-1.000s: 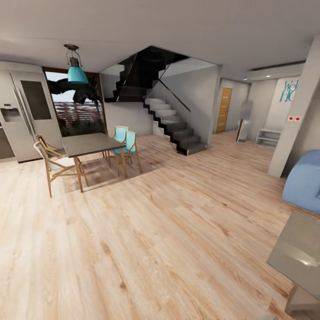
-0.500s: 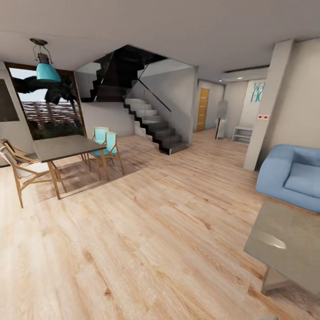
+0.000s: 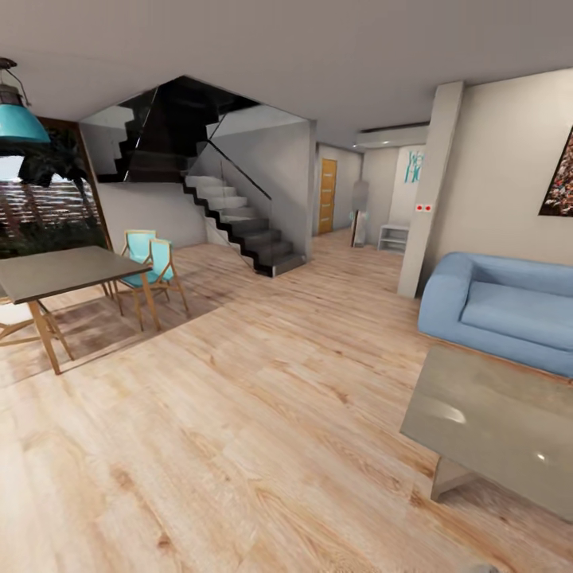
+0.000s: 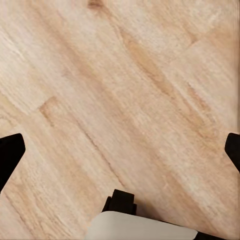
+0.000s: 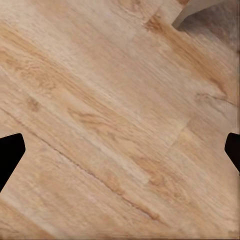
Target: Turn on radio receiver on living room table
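Nearest of all is the wood floor, which both wrist views look straight down on. The left hand has its dark fingertips standing far apart at the two edges of its view, spread wide with nothing between them; the right hand is the same — spread, holding nothing — and a grey leg of the worktop sits at one corner of its view.

Next out comes the worktop itself, low and glossy, its near corner now well inside the head view. A second ago only a sliver of it showed at the frame's edge; the whole scene has slid sideways since then, so the camera has swung toward the living room rather than anything moving. Just beyond the worktop lies the blue sofa, now seen along more of its length, with a framed picture above it.

Farther off, away from the worktop, stand the dining table and turquoise chairs, then the staircase.

The radio receiver cannot be made out on the visible part of the worktop — the turn probably has to go on, followed by an approach.
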